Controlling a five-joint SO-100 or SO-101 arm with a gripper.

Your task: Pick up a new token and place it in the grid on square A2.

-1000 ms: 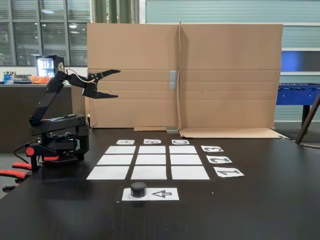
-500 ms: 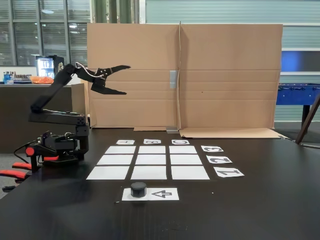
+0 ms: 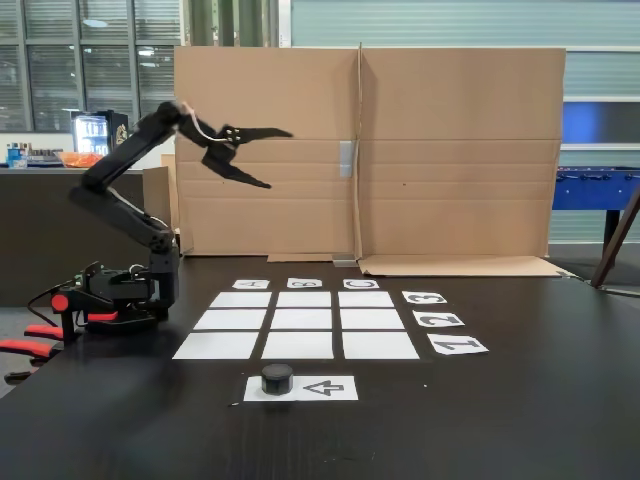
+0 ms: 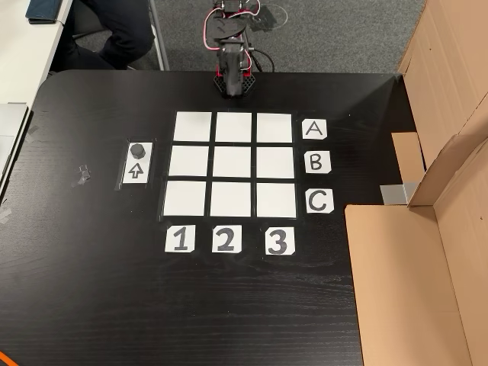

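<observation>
The token [image 3: 277,378] is a small dark round puck resting on the left end of a white sheet printed with an arrow [image 3: 325,388], in front of the grid [image 3: 304,320]. From above, the token [image 4: 138,150] lies left of the grid [image 4: 232,162]. Square A2 [image 3: 231,320] [image 4: 232,127] is blank, the middle square of the row nearest the arm. My gripper [image 3: 281,158] hangs high in the air near the grid's edge by row A, jaws wide open and holding nothing. Seen from above, the arm [image 4: 231,57] reaches in from the top edge.
A tall cardboard wall [image 3: 400,150] [image 4: 427,252] closes off the far side of the black table. Paper labels A, B, C [image 4: 314,162] and 1, 2, 3 [image 4: 224,240] border the grid. A scrap of tape [image 4: 82,174] lies near the left edge.
The arm has unfolded, carrying the gripper to the right over the table in the fixed view. The jaws stayed open. The token has not moved.
</observation>
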